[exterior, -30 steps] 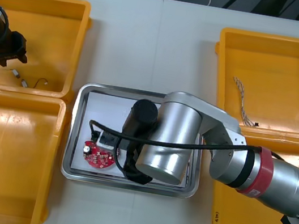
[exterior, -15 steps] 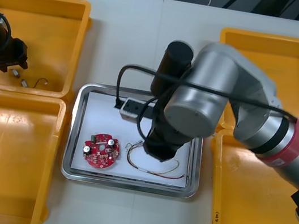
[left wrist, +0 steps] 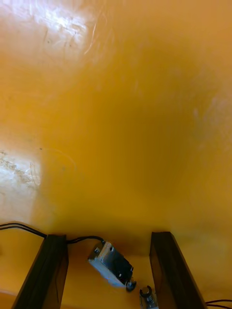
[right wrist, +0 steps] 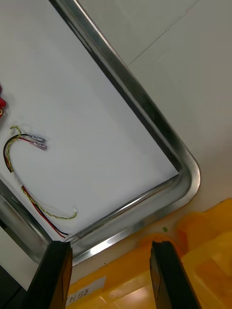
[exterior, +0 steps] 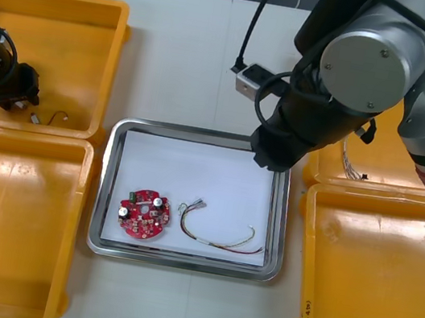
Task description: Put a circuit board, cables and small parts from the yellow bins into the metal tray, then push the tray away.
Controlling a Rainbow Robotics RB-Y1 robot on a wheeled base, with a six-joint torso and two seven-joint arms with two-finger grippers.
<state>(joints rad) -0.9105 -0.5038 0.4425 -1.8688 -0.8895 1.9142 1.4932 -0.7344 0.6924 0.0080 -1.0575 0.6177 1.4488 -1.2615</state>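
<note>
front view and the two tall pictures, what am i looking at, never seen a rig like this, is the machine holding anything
This is a two-armed robot at a light table. The front view looks steeply down from above the arms. Each tall picture comes from a camera on one wrist, with that arm's two black fingers rising from the bottom edge.

On the table stand four yellow bins and, between them, a metal tray, white inside. In the tray lie a round red circuit board and a red and yellow cable.

The right gripper hangs open over the tray's corner next to a bin, holding nothing. The left gripper is down in the far left bin, open, with a small metal part lying between its fingers, not yet gripped.
</note>
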